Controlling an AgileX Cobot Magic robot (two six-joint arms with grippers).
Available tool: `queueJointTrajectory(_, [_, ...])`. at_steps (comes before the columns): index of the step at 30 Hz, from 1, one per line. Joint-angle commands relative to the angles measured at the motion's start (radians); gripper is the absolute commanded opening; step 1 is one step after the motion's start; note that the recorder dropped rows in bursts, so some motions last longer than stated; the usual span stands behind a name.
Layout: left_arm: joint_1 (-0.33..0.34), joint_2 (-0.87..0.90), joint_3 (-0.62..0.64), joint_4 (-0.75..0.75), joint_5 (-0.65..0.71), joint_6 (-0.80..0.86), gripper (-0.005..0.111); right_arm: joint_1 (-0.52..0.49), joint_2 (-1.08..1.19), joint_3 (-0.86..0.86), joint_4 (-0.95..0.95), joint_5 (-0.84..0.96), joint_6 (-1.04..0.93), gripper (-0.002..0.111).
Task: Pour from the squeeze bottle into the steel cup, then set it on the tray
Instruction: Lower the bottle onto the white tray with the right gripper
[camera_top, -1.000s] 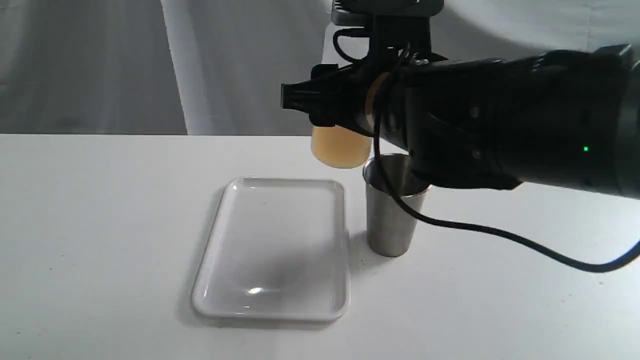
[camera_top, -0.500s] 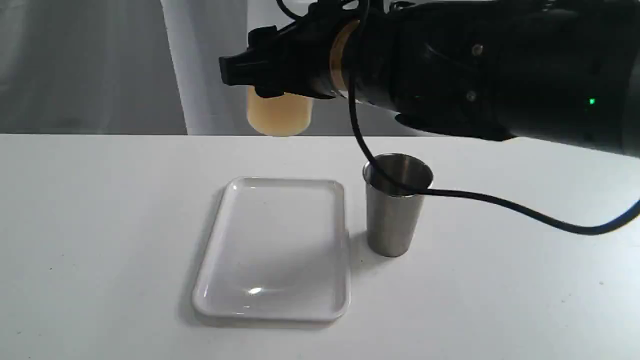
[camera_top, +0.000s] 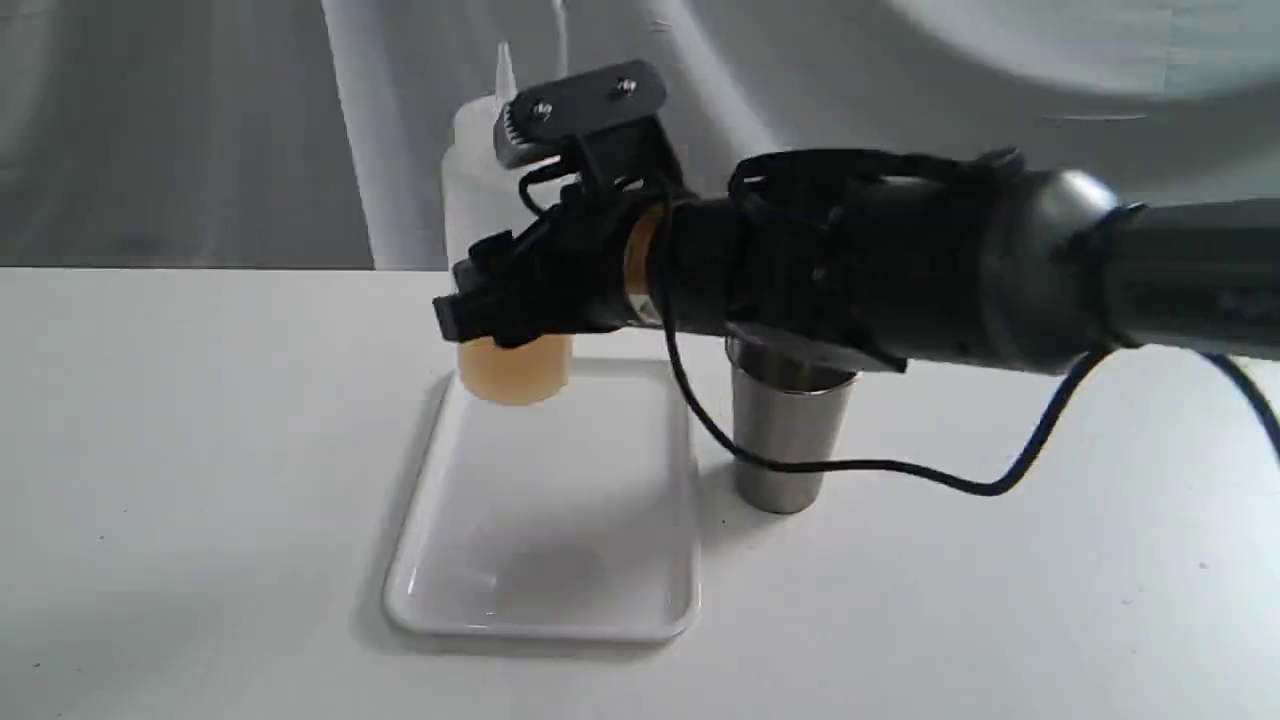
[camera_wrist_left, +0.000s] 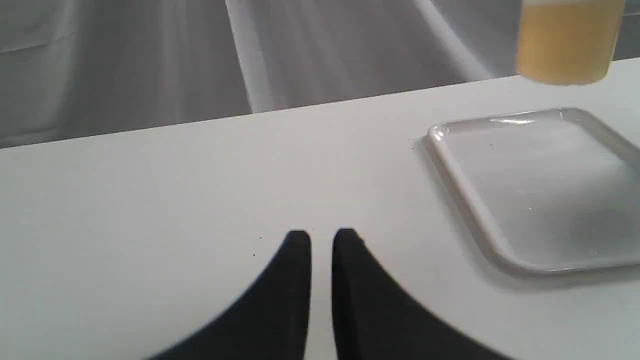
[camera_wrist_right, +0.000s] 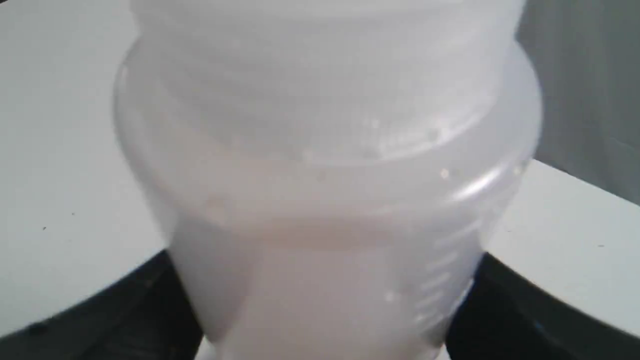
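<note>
The squeeze bottle (camera_top: 478, 200) stands upright in the air, nozzle up, with amber liquid in its lower part. My right gripper (camera_top: 495, 310) is shut on its body, and its dark fingers (camera_wrist_right: 525, 320) flank the whitish bottle (camera_wrist_right: 325, 175). The bottle's base hangs well above the white tray (camera_top: 545, 520). To the right of the tray stands the steel cup (camera_top: 790, 440), its rim hidden behind my right arm. In the left wrist view my left gripper (camera_wrist_left: 322, 240) is shut and holds nothing, well above the table, with the bottle's base (camera_wrist_left: 567, 45) and the tray (camera_wrist_left: 540, 190) off to one side.
The black cable (camera_top: 880, 465) of the right arm droops in front of the cup. Grey cloth (camera_top: 200, 130) hangs behind the white table (camera_top: 1000, 600).
The right arm rose from beside the cup, swung left with the bottle and then came down. The bottle now hangs well above the tray. Cup and tray stayed put.
</note>
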Motion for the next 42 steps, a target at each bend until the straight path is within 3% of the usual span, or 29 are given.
queueJointTrajectory(1, [-0.003,-0.005,0.004,0.003,-0.007,-0.002,0.008,-0.003,0.033,-0.007,0.081,-0.083,-0.116,0.049])
queueJointTrajectory(15, [-0.003,-0.005,0.004,0.003,-0.007,-0.002,0.008,-0.003,0.113,-0.007,0.107,-0.071,-0.232,0.049])
queueJointTrajectory(25, [-0.003,-0.005,0.004,0.003,-0.007,-0.002,0.008,-0.001,0.121,-0.007,0.256,0.011,-0.312,0.049])
queueJointTrajectory(42, [-0.003,-0.005,0.004,0.003,-0.007,-0.002,0.008,0.010,0.121,0.029,0.324,0.012,-0.384,0.049])
